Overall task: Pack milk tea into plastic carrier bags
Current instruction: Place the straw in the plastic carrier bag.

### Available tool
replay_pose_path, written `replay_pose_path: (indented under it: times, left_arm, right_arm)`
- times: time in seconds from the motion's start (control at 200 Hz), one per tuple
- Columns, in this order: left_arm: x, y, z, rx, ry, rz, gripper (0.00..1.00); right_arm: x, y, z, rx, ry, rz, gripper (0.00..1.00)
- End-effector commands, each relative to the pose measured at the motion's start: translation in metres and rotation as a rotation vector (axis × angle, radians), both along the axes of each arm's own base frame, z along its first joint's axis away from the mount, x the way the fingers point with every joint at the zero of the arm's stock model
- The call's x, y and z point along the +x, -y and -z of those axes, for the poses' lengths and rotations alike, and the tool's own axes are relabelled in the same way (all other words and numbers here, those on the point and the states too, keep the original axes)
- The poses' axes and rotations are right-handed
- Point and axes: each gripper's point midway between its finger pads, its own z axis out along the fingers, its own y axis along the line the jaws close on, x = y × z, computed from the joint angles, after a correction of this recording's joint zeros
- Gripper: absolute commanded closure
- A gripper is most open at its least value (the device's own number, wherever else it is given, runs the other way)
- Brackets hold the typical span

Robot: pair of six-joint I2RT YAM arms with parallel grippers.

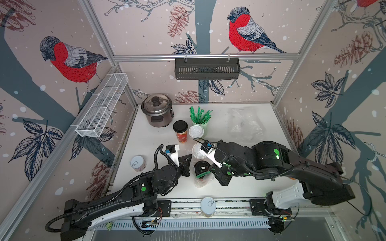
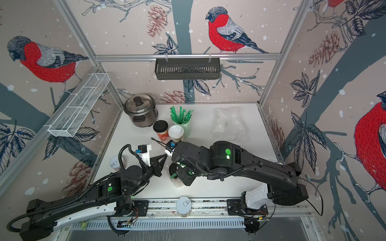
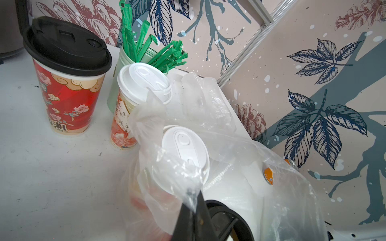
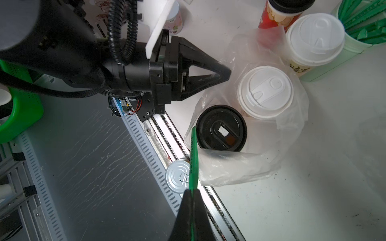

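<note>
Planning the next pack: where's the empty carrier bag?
In both top views the empty carrier bag lies on the table, back right, right of the straw cup.

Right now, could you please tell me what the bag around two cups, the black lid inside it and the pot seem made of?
Bag: thin clear plastic film, glossy, crinkled and see-through. Black lid: moulded plastic, fairly matte, with raised ridges. Pot: probably steel; shiny grey with reflections on top.

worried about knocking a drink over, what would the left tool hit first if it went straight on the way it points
Most likely the white-lidded cup inside the carrier bag whose film the left tool pinches: it points toward that cup's lid. Depth is hard to judge.
</note>
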Motion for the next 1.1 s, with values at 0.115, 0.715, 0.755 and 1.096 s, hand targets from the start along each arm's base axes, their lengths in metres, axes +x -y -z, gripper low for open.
replay_pose_path:
  times: [0.115, 0.715, 0.755, 1.096]
  left_arm:
    - [-0.001, 0.004, -0.008, -0.032, 0.016, 0.016, 1.00]
    - [-0.001, 0.009, -0.007, -0.036, 0.016, 0.032, 1.00]
    - [-0.001, 0.009, -0.006, -0.037, 0.015, 0.031, 1.00]
    - [-0.001, 0.009, -0.006, -0.040, 0.014, 0.026, 1.00]
  right_arm:
    - [0.014, 0.011, 0.017, -0.080, -0.028, 0.026, 1.00]
    - [0.016, -0.027, 0.055, -0.182, -0.113, -0.101, 0.84]
    - [0.016, -0.028, 0.059, -0.192, -0.117, -0.105, 0.80]
    - [0.023, -0.046, 0.055, -0.119, -0.088, -0.114, 0.72]
